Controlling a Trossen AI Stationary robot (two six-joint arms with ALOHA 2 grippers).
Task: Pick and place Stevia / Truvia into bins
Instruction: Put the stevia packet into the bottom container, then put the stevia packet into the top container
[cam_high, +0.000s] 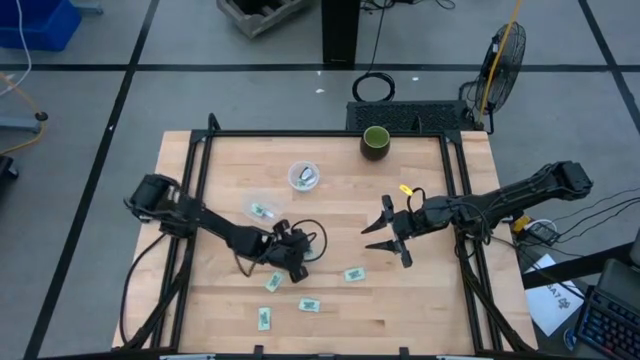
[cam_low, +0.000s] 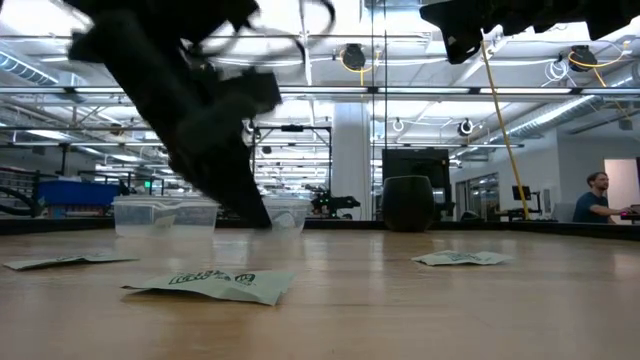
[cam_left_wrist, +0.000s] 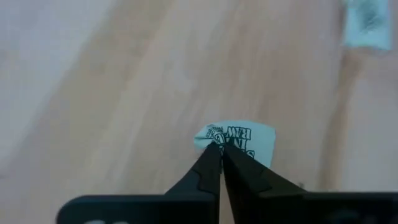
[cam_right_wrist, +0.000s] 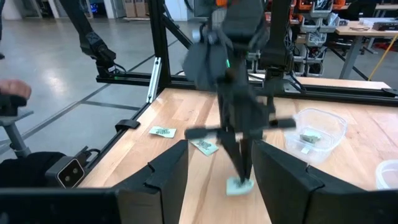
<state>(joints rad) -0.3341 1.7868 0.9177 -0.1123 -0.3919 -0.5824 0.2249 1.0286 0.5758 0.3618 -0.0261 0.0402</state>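
Several white-and-green sachets lie flat on the wooden table: (cam_high: 354, 274), (cam_high: 274, 282), (cam_high: 309, 305), (cam_high: 264, 318). My left gripper (cam_high: 297, 270) points down near the table's middle, shut on one more sachet (cam_left_wrist: 239, 138), also seen in the right wrist view (cam_right_wrist: 239, 185). The clear tub (cam_high: 262, 210) and the round cup (cam_high: 304, 176) each hold a sachet. My right gripper (cam_high: 388, 233) hovers open over the table's right half, touching nothing. My left gripper pinches the sachet by one edge (cam_left_wrist: 219, 144) between its two fingertips, coming from above and pointing down. The paper curls up around the tips. The sachet sits at table level under the fingers (cam_right_wrist: 244, 163); whether it is lifted clear, I cannot tell.
A dark green cup (cam_high: 375, 141) stands at the far edge. A black frame rail (cam_high: 456, 200) runs along the table's sides. Bare wood lies between the two grippers. A person (cam_low: 596, 196) sits far off in the room behind.
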